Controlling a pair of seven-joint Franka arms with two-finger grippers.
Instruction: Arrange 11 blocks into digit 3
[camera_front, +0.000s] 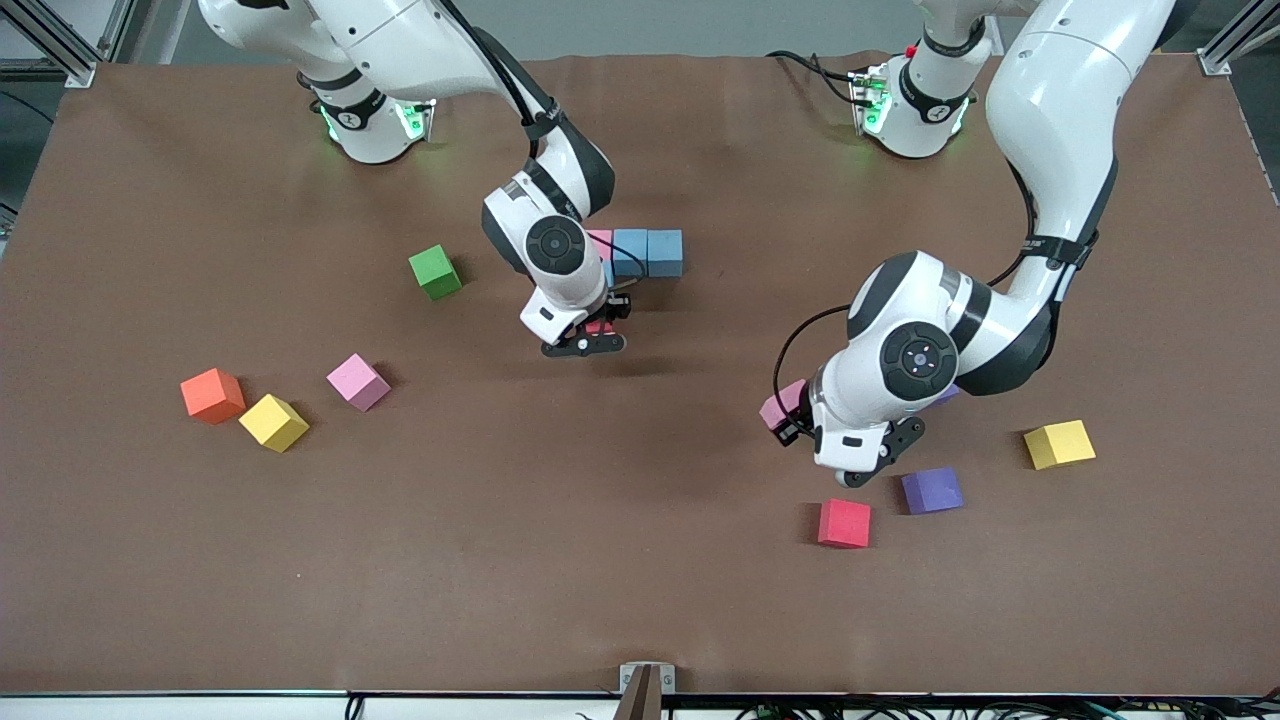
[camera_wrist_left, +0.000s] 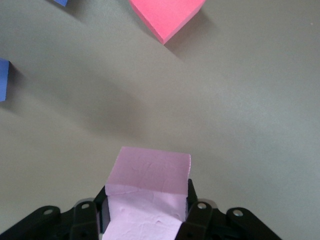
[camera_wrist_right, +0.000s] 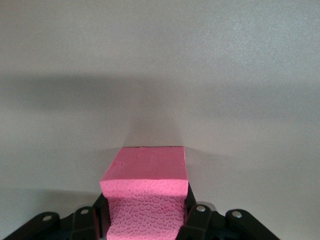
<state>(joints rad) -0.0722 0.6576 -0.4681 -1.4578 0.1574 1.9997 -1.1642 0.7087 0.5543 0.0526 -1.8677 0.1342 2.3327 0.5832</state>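
**A:** How many cubes are you counting?

**B:** I am counting three pink ones. One is sitting at the end of the started row (camera_front: 640, 252) with two light blue cubes (camera_front: 647, 252) touching beside it. A loose pink cube (camera_front: 358, 381) is lying nearer the front camera than the row, toward the right arm's end. The third pink cube (camera_front: 781, 403) is hanging in the left end effector (camera_front: 787, 416).

**A:** And the reds?

**B:** I am seeing two. The right end effector (camera_front: 598, 336) is clamping its fingers onto a red cube (camera_front: 601, 327), over bare counter (camera_front: 620, 560) just beside the row. The other red cube (camera_front: 844, 523) is lying well nearer the camera than the row, toward the left arm's end.

**A:** Is the left end effector gripping too?

**B:** Yes, its fingers are pressing both sides of that pink cube, over the counter near the loose red one.

**A:** What else is lying around?

**B:** Two yellow cubes, one (camera_front: 273, 422) toward the right arm's end and one (camera_front: 1059, 444) toward the left arm's end, both nearer the camera than the row. A purple cube (camera_front: 932, 490) is sitting just beside the loose red one. A green cube (camera_front: 435, 271) is lying near the row, and an orange cube (camera_front: 212, 395) is sitting beside the first yellow.

**A:** Is anything blocking the view?

**B:** The right arm's wrist is covering part of the row's pink end, so I cannot tell what is lying under it. The left arm is hiding most of a second purple cube (camera_front: 948, 394).
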